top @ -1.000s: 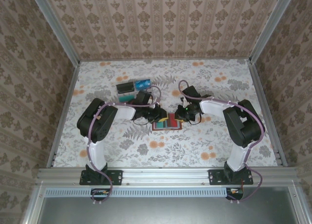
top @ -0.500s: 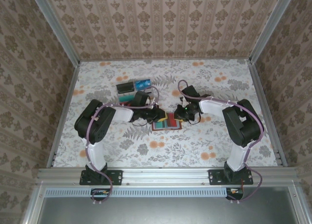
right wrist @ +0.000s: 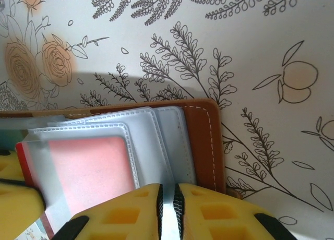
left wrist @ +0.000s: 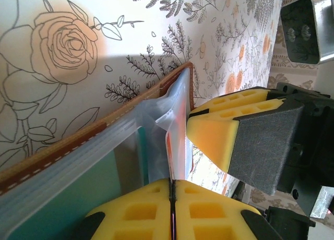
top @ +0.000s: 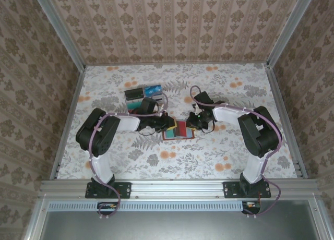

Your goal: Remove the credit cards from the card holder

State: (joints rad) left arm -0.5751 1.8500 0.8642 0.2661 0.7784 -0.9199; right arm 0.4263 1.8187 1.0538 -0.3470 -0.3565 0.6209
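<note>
- Floral tablecloth [top: 224, 146] covers the table and patterned wallpaper [top: 172, 26] closes it in on three sides, as I see it from the overhead camera.
- From up there the brown wallet [top: 180, 131] lies open near the middle of the cloth, between my two arms, with coloured cards showing inside it.
- My left gripper [top: 165, 126] sits at the wallet's upper middle and my right gripper [top: 193, 122] at its upper right corner, both low over it.
- Behind the left arm stands a clear tray [top: 142, 92], apart from the wallet.
- On the left wrist camera, my left gripper [left wrist: 173, 190] has its yellow pads pressed together on the thin edge of a red card [left wrist: 169, 143].
- That card stands upright in a clear sleeve [left wrist: 154, 135] lifted off the wallet [left wrist: 94, 137].
- A teal card [left wrist: 62, 208] lies flat in the pocket beside it.
- One yellow pad [left wrist: 216, 130] of the right gripper is just beside the lifted sleeve.
- On the right wrist camera, my right gripper [right wrist: 167, 195] has its pads slightly apart around a pale pocket leaf [right wrist: 168, 146] near the wallet's stitched brown edge [right wrist: 206, 146].
- The red card [right wrist: 88, 167] sits under frosted plastic to the left of that leaf.
- A yellow pad [right wrist: 15, 203] of the left gripper shows at the card's lower left corner.
</note>
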